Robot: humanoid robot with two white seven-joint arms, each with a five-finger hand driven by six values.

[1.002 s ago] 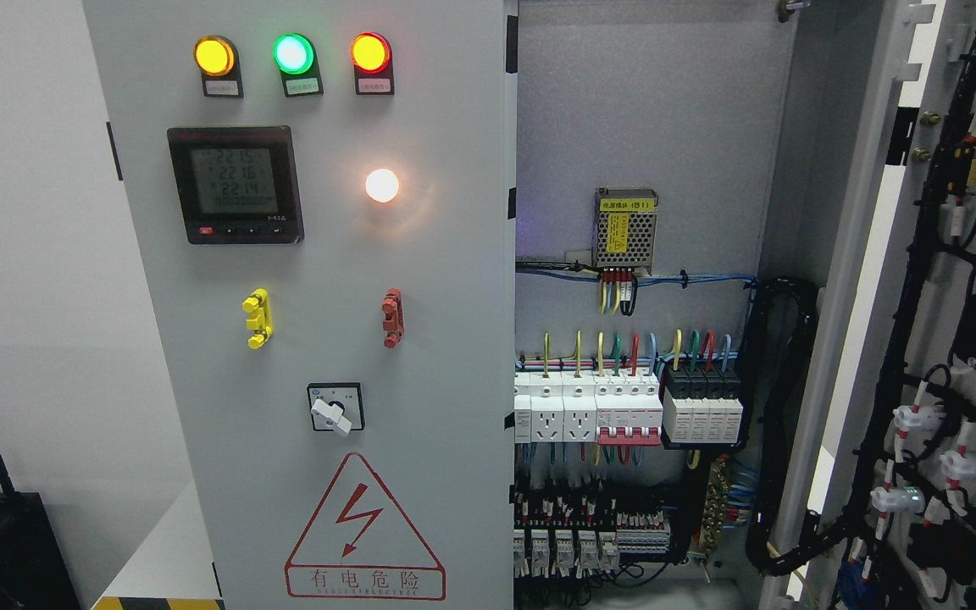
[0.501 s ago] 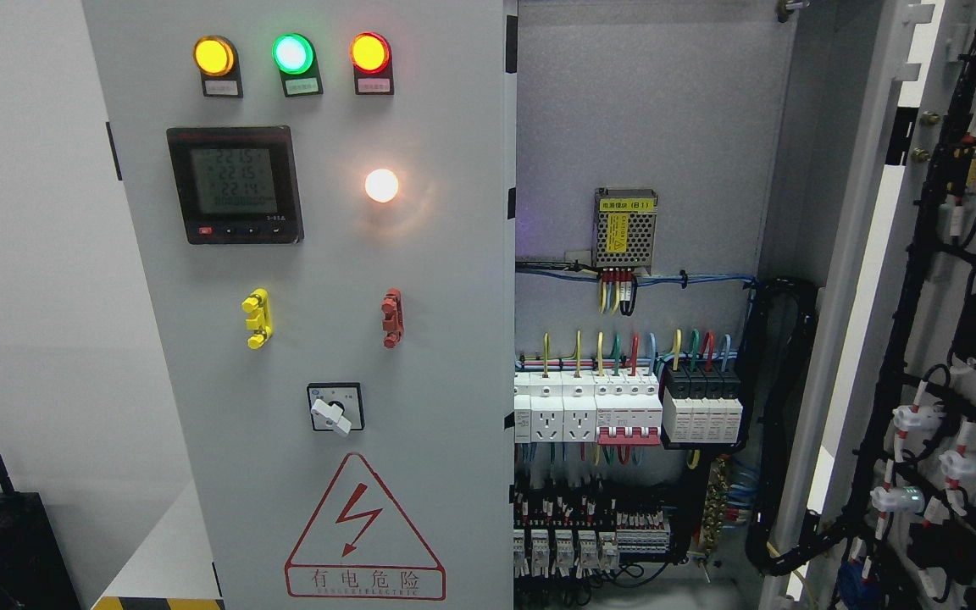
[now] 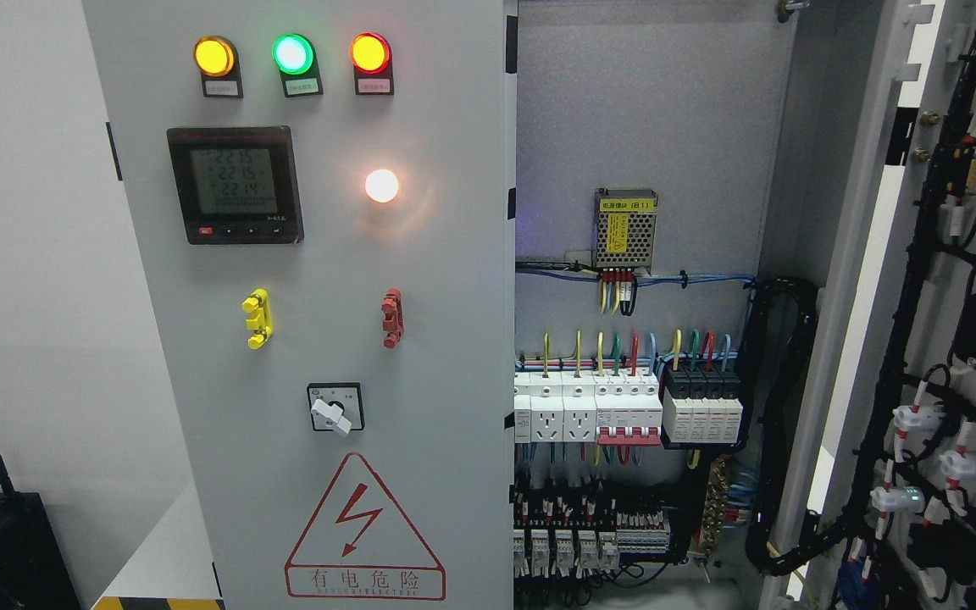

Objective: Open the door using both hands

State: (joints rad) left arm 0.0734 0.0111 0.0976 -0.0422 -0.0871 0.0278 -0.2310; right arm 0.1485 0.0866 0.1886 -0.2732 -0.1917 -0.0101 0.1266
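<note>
Two doors show on this tall grey electrical cabinet, and neither robot hand is anywhere in the head view, so whether the fingers are spread or curled cannot be told, nor which arm is nearer to either door.

Nearest, at the far right, the swung-open right door (image 3: 945,339) stands wide, its inner face turned toward the camera and strung with black cable looms and white-capped lamp backs.

On the left the closed grey sheet-metal left door (image 3: 318,381) fills the middle of the view, upright, its long axis vertical. Its free edge (image 3: 510,339) runs top to bottom just beside the exposed interior; its hinges sit on the left side. Any pull would, I judge, have to start at that vertical edge and swing the panel leftward and toward the robot. The panel carries yellow, green and red round pilot lamps (image 3: 291,53), a black digital meter (image 3: 235,185), a white rotary selector switch (image 3: 335,409) and a red triangular shock-warning sign (image 3: 364,529).

Farther back, inside, lie white and red circuit breakers (image 3: 623,411) and a perforated metal power supply (image 3: 625,229) on the rear plate.
</note>
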